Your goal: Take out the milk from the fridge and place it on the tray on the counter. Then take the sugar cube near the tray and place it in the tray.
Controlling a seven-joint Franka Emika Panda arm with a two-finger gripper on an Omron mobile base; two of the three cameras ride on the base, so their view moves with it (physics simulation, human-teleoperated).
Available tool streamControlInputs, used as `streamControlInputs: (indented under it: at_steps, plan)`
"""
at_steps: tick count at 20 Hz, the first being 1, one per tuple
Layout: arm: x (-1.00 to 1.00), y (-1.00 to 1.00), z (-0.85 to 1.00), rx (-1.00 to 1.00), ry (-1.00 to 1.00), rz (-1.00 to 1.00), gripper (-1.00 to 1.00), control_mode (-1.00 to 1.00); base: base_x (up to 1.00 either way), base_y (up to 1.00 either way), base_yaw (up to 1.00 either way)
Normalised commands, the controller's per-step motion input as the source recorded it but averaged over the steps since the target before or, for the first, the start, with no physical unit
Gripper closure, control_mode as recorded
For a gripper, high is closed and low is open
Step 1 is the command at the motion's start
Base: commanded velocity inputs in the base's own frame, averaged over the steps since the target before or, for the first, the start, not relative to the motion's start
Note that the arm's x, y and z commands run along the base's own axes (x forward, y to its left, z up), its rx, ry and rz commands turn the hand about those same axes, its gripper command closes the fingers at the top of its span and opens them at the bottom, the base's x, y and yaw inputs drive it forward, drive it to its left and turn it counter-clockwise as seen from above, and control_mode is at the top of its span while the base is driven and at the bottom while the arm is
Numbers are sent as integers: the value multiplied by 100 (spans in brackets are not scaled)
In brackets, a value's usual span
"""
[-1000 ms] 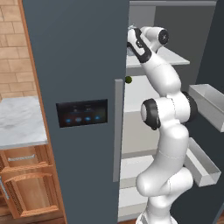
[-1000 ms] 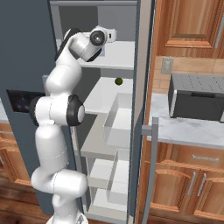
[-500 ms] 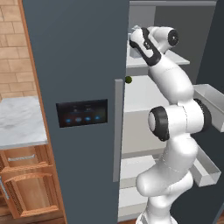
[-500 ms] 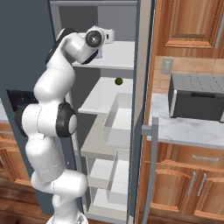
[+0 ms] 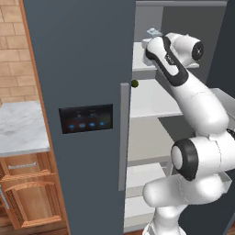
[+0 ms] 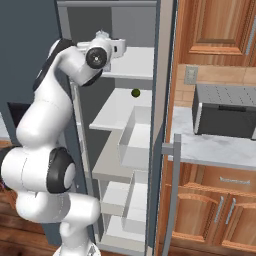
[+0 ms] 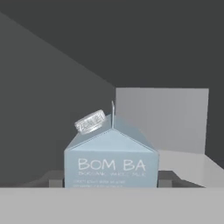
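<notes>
gripper (image 7: 111,178): reaches into the top shelf of the fridge (image 5: 87,69); a dark fingertip (image 7: 55,179) stands on each side of the milk, against its side walls, so the jaws look closed on the carton
milk (image 7: 111,159): straight ahead of the gripper, between the fingers, held upright; gabled top with a ribbed round cap (image 7: 89,121) on the left slope; front face printed "BOM BA"
milk, left base view: its peak (image 5: 153,32) pokes up just beyond the wrist
shelf (image 7: 192,164): pale, runs off to the right of the gripper
green ball (image 6: 135,92): small, dark, one shelf below the gripper
counter (image 6: 220,150): well to the right of the gripper, lower down, carrying a grey box appliance (image 6: 226,110)
</notes>
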Motion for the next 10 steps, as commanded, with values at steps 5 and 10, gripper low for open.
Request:
streamControlInputs:
  at_steps: [5,10]
  plan:
    - [-100,-7,13,2,-2,0,100,-100,0,0,0]
    - [-100,-5,4,3,3,0,100,-100,0,0,0]
